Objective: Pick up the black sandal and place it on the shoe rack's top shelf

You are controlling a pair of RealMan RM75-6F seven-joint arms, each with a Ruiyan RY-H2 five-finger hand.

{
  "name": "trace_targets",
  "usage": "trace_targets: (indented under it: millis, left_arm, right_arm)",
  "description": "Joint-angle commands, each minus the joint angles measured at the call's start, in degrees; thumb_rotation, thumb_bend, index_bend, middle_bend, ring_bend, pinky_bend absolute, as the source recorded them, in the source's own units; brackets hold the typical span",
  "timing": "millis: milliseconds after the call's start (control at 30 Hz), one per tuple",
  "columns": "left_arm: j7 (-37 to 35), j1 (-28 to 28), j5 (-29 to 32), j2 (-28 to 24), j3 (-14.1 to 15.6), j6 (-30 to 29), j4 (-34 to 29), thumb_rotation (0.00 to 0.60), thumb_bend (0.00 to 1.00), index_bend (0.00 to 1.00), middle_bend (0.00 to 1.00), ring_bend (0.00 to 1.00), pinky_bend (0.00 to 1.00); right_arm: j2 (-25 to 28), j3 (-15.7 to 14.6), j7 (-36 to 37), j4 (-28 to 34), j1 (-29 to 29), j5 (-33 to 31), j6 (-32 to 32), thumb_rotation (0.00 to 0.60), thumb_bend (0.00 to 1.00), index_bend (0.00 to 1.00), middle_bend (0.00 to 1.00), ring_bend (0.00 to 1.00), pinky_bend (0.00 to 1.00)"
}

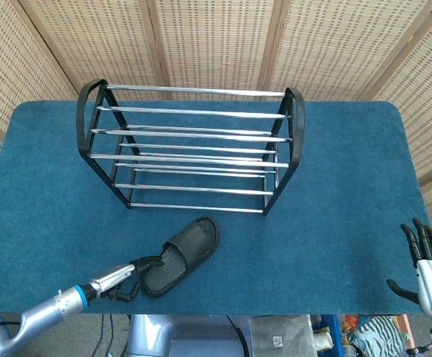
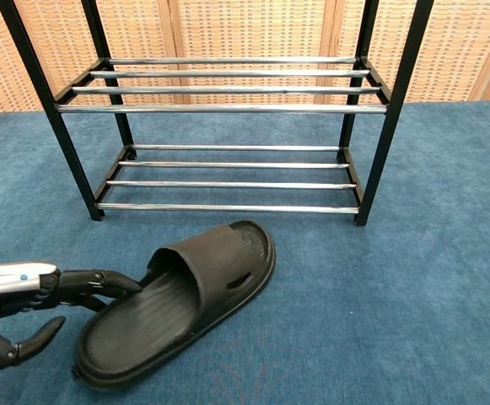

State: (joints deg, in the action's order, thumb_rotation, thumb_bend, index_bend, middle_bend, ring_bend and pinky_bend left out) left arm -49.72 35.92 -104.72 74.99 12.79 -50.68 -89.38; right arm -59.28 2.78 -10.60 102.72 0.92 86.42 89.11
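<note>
At heel of black sandal: left hand spread, touching, not gripping; wrap heel rim before lifting.

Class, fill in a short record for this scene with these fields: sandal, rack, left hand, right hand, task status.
sandal: black sandal lying on the blue table, angled, toe toward the rack
rack: shoe rack upright behind it, all three shelves bare
left hand: left hand at the sandal's heel end, fingers touching its edge, no grip seen
right hand: right hand at the table's near right corner, fingers spread, holding nothing
task status: sandal not yet lifted
</note>
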Motion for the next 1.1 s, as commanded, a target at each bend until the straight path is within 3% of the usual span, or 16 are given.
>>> trace_targets:
  millis: [33,300,500,733,933,1100]
  left_arm:
    - [0.7,2.2,-0.1,0.9,0.2,2.1,-2.3,0.6,0.79,0.08,0.0,0.0,0.06]
    - [6.2,5.5,2.3,3.1,-1.3,6.5,-6.1,0.6,0.79,0.08,0.0,0.0,0.06]
    - [19.2,1.5,-4.0,-0.9,0.2,-5.3,-3.7,0.6,0.78,0.08,0.0,0.0,0.05]
    - [34.5,-2.4,-13.0,-3.3,-0.7,-20.0,4.0,0.6,0.3,0.03,0.0,0.0,0.04]
    - [47.9,0.8,-21.9,-1.4,-3.4,-23.5,11.8,0.6,0.24,0.0,0.0,0.0,0.02]
    - [54.2,6.6,-26.0,-1.0,-3.9,-16.7,12.5,0.6,0.24,0.0,0.0,0.0,0.0]
  right_arm:
    - [-0.1,0.0,-0.2,0.0,-0.1,-0.2,-0.2,0.6,0.0,0.0,0.0,0.0,0.0]
    - [-0.3,-0.1,-0.7,0.0,-0.2,-0.4,-0.6,0.6,0.0,0.0,0.0,0.0,0.0]
    - [0.2,0.3,0.4,-0.1,-0.1,-1.1,-0.4,0.6,0.0,0.0,0.0,0.0,0.0]
    - [0.7,0.6,1.3,0.5,-0.1,-1.7,-0.5,0.6,0.0,0.0,0.0,0.0,0.0]
    - [1.2,1.5,2.0,1.0,0.1,-3.3,-0.1,0.6,0.0,0.0,0.0,0.0,0.0]
    - [1.6,2.5,3.2,1.2,0.0,-5.4,-0.3,0.6,0.0,0.0,0.0,0.0,0.0]
